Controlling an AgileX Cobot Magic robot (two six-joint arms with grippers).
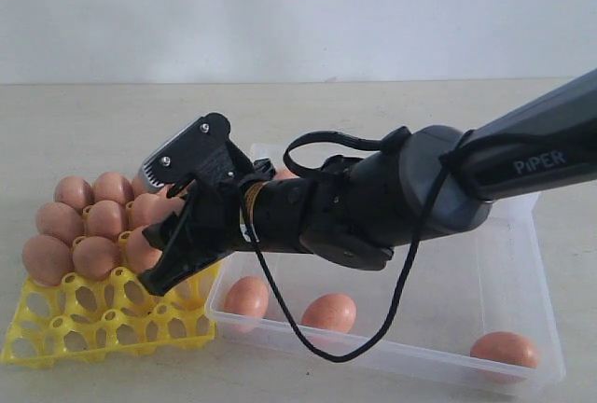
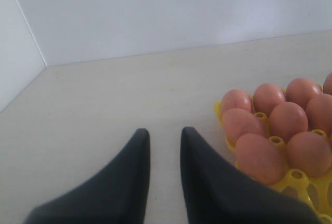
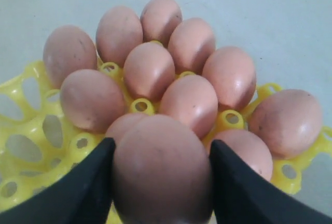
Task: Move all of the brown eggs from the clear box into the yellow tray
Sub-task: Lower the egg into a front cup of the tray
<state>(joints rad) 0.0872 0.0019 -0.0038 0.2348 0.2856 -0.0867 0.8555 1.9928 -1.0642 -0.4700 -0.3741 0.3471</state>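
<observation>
Arm (image 1: 522,156) slants down, holding egg (image 3: 161,172) over yellow tray (image 1: 70,282).

Glossy dark-grey rounded arm (image 1: 522,156) with white PiPER lettering (image 1: 539,162), a loose thin black cable (image 1: 331,358) looping underneath, a silver screwed plate (image 1: 164,160), and matte black wedge fingers (image 1: 182,249).
</observation>
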